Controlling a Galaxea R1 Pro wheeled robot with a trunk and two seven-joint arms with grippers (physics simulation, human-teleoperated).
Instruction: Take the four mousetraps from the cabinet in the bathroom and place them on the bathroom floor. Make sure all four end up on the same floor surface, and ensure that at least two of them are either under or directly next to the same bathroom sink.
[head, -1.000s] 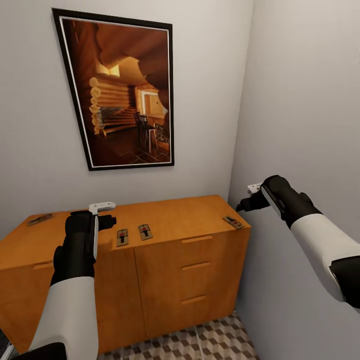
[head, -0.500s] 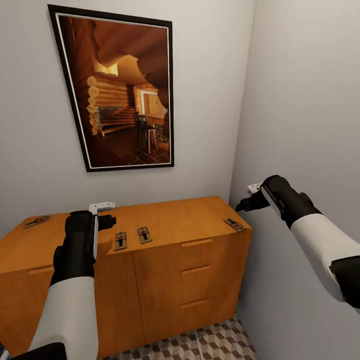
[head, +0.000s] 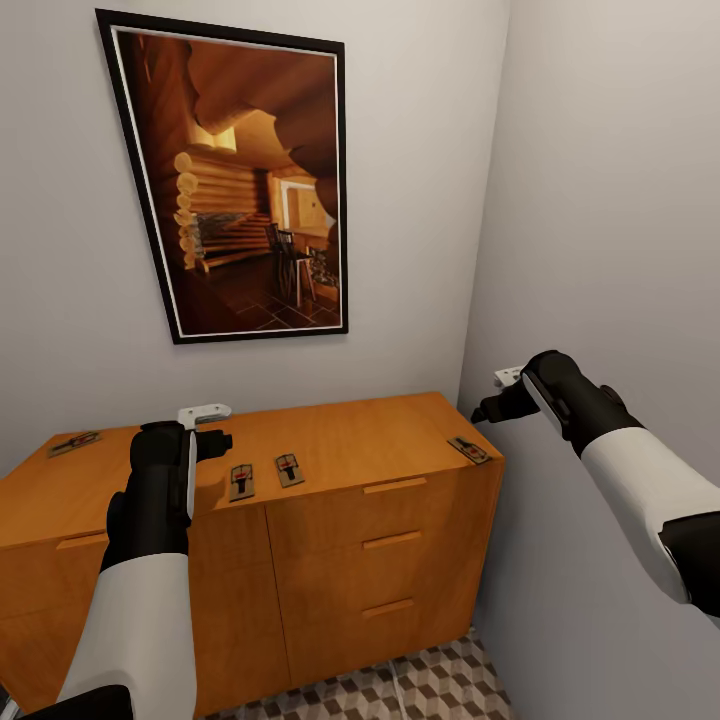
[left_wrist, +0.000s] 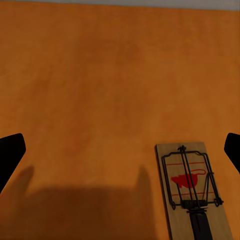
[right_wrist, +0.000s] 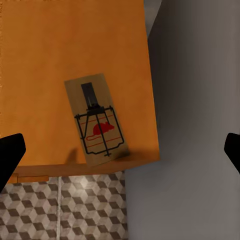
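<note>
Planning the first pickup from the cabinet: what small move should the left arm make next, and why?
Probably lower the open left gripper and shift it toward the nearest mousetrap. That trap lies flat on the cabinet top, off to one side of the fingers, not between them.

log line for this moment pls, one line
stage: pre-grasp | mousetraps: four on cabinet top | left gripper: jaws open over cabinet top | right gripper: jaws open above corner mousetrap | held: nothing

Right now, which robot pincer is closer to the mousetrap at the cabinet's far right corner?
Right. The right pincer hovers just above that mousetrap; the left pincer is far across the cabinet, beside the middle traps.
</note>
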